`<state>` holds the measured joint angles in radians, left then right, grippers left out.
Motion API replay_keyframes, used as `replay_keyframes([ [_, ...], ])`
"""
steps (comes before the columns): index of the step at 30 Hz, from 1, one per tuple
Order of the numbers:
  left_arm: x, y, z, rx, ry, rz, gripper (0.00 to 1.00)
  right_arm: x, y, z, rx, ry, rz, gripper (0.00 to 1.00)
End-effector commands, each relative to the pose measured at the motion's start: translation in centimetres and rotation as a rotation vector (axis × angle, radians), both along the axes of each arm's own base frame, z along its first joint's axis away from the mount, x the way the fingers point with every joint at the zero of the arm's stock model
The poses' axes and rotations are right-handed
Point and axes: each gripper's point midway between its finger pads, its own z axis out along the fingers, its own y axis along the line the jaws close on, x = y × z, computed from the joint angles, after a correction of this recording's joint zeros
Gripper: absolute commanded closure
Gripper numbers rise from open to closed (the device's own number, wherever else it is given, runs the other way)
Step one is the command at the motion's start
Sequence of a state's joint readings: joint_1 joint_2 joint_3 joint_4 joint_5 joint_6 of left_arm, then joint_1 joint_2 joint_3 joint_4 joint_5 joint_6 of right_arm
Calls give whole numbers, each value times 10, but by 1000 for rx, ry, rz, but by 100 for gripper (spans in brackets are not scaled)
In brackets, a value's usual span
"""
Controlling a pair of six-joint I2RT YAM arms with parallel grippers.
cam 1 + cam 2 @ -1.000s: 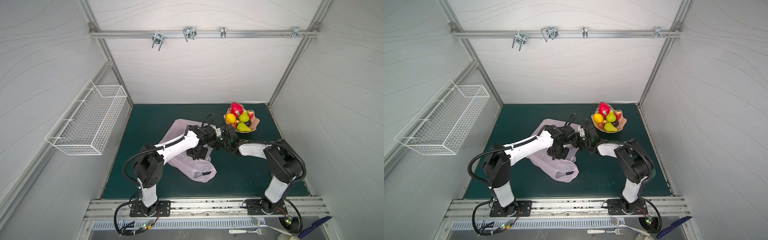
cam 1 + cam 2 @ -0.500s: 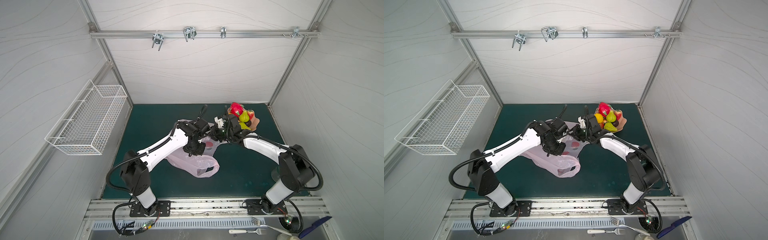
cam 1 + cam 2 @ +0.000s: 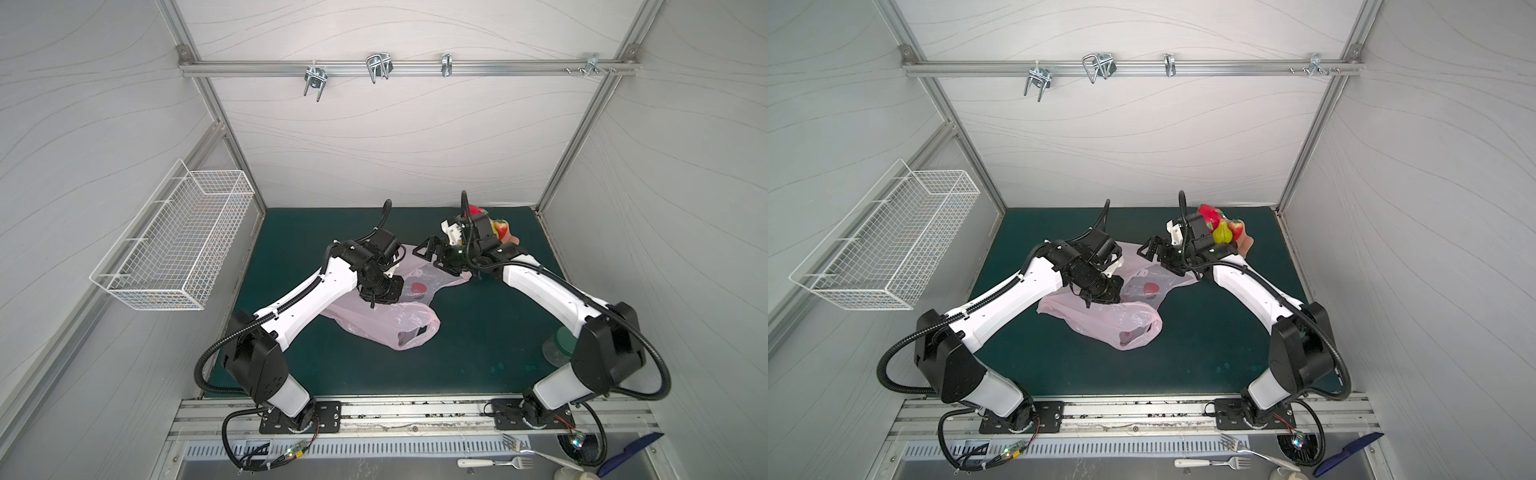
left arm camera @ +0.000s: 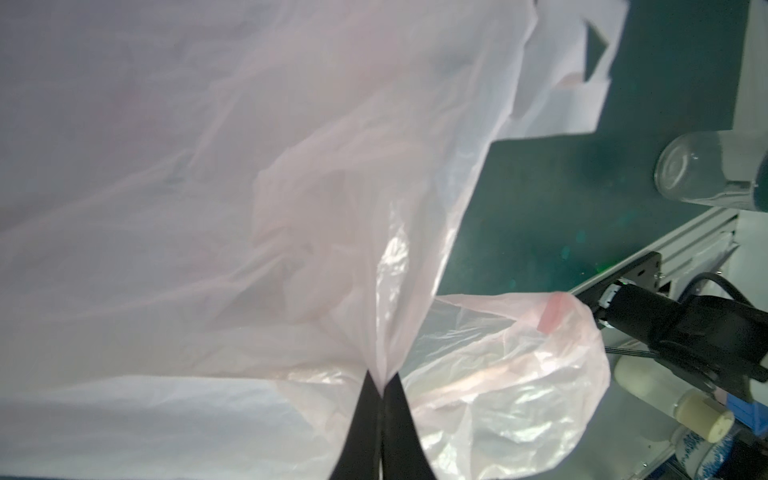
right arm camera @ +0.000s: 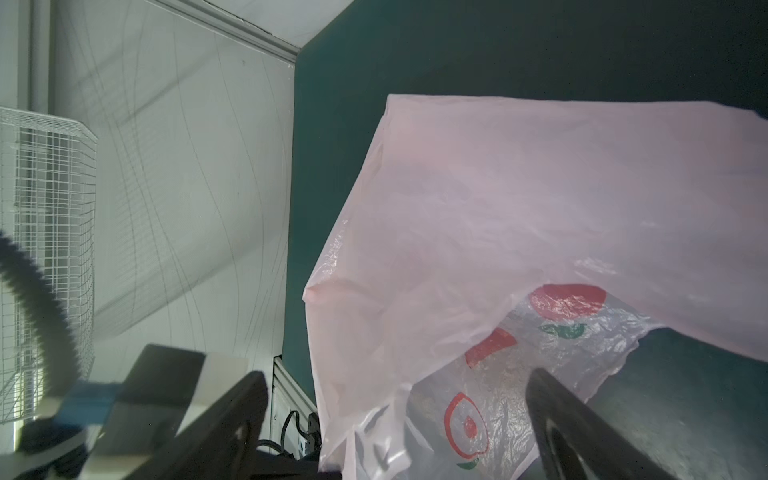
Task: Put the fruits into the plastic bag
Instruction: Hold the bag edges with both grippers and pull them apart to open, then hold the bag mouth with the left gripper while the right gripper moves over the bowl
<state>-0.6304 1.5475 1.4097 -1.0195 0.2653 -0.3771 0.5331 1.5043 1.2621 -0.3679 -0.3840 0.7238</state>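
Observation:
The pale pink plastic bag (image 3: 388,330) (image 3: 1115,326) lies crumpled mid-mat. My left gripper (image 4: 381,388) (image 3: 380,296) is shut, pinching a fold of its film and holding one edge up. My right gripper (image 5: 395,374) (image 3: 1152,249) hangs open over the bag's far edge, where the bag (image 5: 519,199) shows red and green fruit prints; nothing sits between its fingers (image 5: 557,415). The fruits are piled on a peach plate (image 3: 1246,246) at the back right: a red dragon fruit (image 3: 1208,212), a pear (image 3: 1222,233) and a strawberry (image 3: 1236,227), half hidden behind the right wrist (image 3: 478,232). Whether any fruit lies inside the bag cannot be told.
A white wire basket (image 3: 174,245) hangs on the left wall. A clear jar with a green lid (image 3: 559,345) (image 4: 706,170) stands by the right arm's base. Forks (image 3: 498,462) and a blue tool (image 3: 627,451) lie on the front ledge. Hooks (image 3: 378,68) hang from the back rail.
Both grippers rose. The left gripper lifted the bag's edge. The right gripper, shut a second ago, opened wide beside the bag's far edge.

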Motion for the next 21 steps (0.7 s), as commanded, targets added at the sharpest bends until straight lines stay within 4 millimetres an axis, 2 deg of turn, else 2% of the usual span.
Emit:
replay_keyframes([
  [1, 5, -6, 19, -97, -36, 11, 100, -12, -34, 20, -104, -49, -36, 1],
  [6, 5, -3, 27, -166, -26, 55, 100, -5, -99, 19, -182, -8, -190, 1],
  [11, 7, 6, 35, -219, -18, 85, 100, 12, -153, -1, -345, 6, -253, 1],
  [16, 8, 3, 40, -242, -22, 84, 100, 41, -184, -15, -423, 3, -313, 1],
  [21, 8, 1, 40, -246, -11, 76, 100, 69, -198, -26, -491, -26, -323, 1],
])
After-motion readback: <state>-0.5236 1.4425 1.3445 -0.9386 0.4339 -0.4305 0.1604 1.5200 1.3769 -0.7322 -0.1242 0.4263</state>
